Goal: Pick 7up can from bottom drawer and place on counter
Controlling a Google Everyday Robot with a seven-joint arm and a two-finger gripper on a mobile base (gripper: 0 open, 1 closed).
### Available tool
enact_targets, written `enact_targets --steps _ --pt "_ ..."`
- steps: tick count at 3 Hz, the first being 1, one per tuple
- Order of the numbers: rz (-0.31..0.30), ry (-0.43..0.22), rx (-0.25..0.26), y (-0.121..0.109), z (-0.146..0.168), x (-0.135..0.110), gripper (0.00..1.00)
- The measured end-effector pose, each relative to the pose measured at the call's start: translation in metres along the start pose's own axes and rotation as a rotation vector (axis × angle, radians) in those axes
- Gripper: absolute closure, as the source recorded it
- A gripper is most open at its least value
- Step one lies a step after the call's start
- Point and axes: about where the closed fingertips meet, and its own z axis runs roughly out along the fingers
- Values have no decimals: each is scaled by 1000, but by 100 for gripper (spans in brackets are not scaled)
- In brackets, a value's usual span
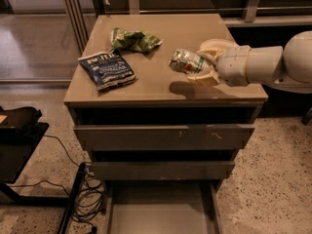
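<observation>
The 7up can (pixel 185 61), silvery-white with green markings and dented, lies sideways between the cream fingers of my gripper (pixel 199 65). The gripper is shut on it and holds it a little above the tan counter (pixel 161 84), right of centre; its shadow falls on the top just below. My white arm (pixel 265 65) reaches in from the right. The bottom drawer (pixel 161 208) is pulled open at the lower edge of the view, and its grey floor shows nothing on it.
A green chip bag (pixel 134 39) lies at the back of the counter and a dark blue chip bag (pixel 107 69) at the left. Two upper drawers (pixel 163 136) stand slightly ajar. Black cables (pixel 85 194) and a dark stand (pixel 17 135) are on the floor at left.
</observation>
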Motion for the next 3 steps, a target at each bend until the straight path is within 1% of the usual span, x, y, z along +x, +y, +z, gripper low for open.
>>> enact_targets --steps 1,2,3 --pt "36 47 33 -14 14 -3 100" --pt "60 91 25 -20 35 -1 100" --pt "77 128 8 -20 54 7 100"
